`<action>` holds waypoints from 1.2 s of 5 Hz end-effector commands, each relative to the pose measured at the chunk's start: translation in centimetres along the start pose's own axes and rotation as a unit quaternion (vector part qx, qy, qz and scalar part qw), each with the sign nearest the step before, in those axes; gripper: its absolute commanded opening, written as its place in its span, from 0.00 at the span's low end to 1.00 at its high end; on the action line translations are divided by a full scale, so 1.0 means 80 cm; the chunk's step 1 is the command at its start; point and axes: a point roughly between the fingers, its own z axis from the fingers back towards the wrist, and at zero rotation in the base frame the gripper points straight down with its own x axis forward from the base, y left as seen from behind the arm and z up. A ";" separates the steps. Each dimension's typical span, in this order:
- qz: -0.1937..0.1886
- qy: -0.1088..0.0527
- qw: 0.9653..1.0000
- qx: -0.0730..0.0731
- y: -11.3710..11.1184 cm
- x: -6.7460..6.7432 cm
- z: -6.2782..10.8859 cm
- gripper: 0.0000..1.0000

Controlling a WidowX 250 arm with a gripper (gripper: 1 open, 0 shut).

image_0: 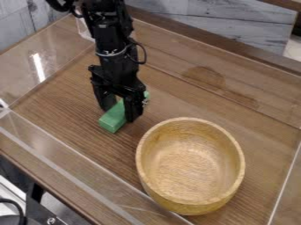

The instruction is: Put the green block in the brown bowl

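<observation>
The green block lies flat on the wooden table, left of the brown bowl. My black gripper stands straight down over the block, open, with one finger on the block's left side and the other finger on its right. The fingers straddle the block's far half; its near end shows below them. Whether the pads touch the block I cannot tell. The bowl sits at the front right with nothing inside, its thick tan rim a short way from the block.
A clear plastic wall rims the table along the front and left. A grey marbled wall runs behind the table at the back right.
</observation>
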 end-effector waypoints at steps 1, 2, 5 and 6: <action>0.003 -0.022 1.000 0.005 0.006 0.012 0.014 1.00; 0.006 -0.022 1.000 0.002 0.007 0.013 0.013 1.00; 0.012 -0.016 1.000 -0.010 0.008 0.013 0.009 0.00; 0.016 -0.006 1.000 -0.016 0.005 0.009 0.014 0.00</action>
